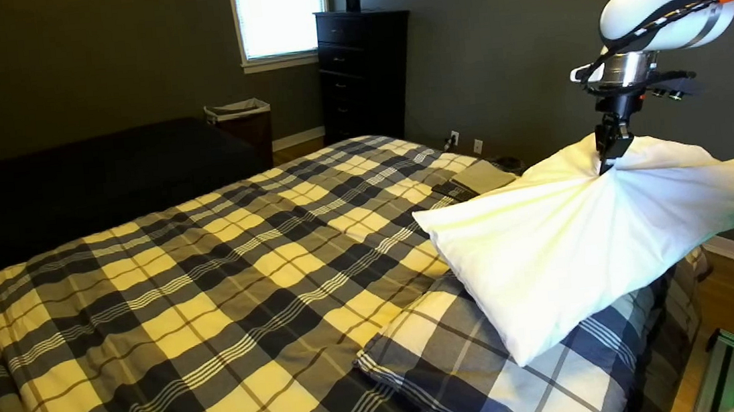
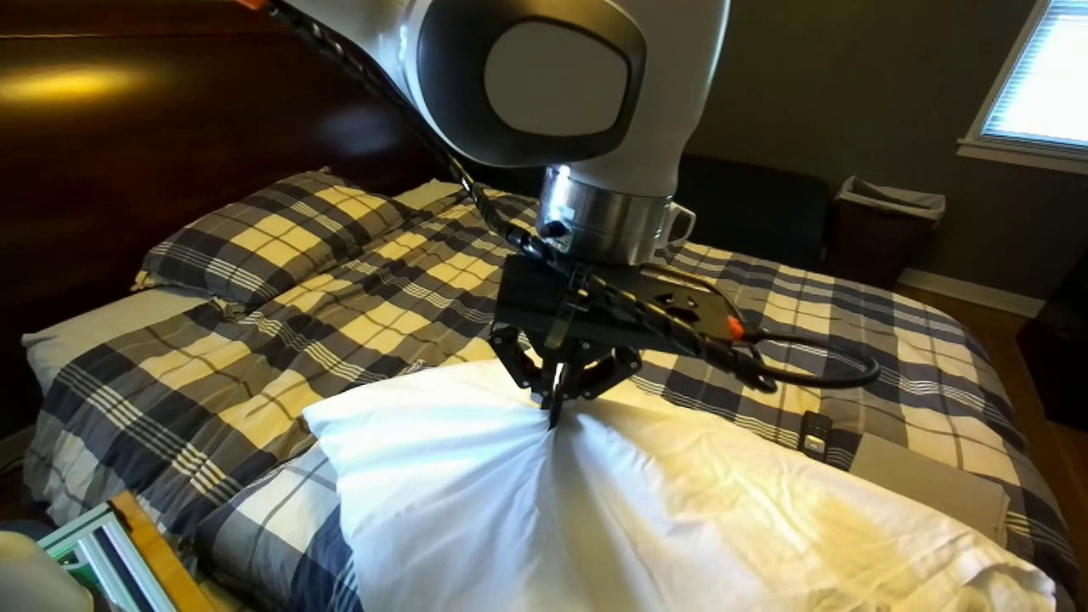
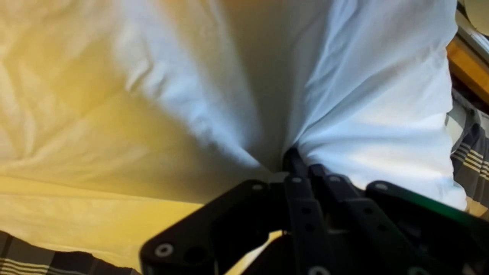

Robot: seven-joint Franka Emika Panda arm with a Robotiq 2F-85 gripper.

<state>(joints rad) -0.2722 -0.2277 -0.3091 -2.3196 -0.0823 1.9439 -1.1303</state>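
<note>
A white pillow hangs from my gripper in both exterior views. The gripper is shut on a pinch of fabric near the pillow's middle, and folds fan out from the fingertips. The pillow droops toward its corners, over a plaid pillow that lies on the bed. I cannot tell whether its lowest corner touches the plaid pillow. In the wrist view, the gripper has its fingers close together, with the tips sunk in the white fabric. The pillow's underside is hidden.
The bed has a plaid comforter. A black remote and a flat grey object lie beyond the white pillow. Another plaid pillow rests by the dark headboard. A hamper and a black dresser stand farther off.
</note>
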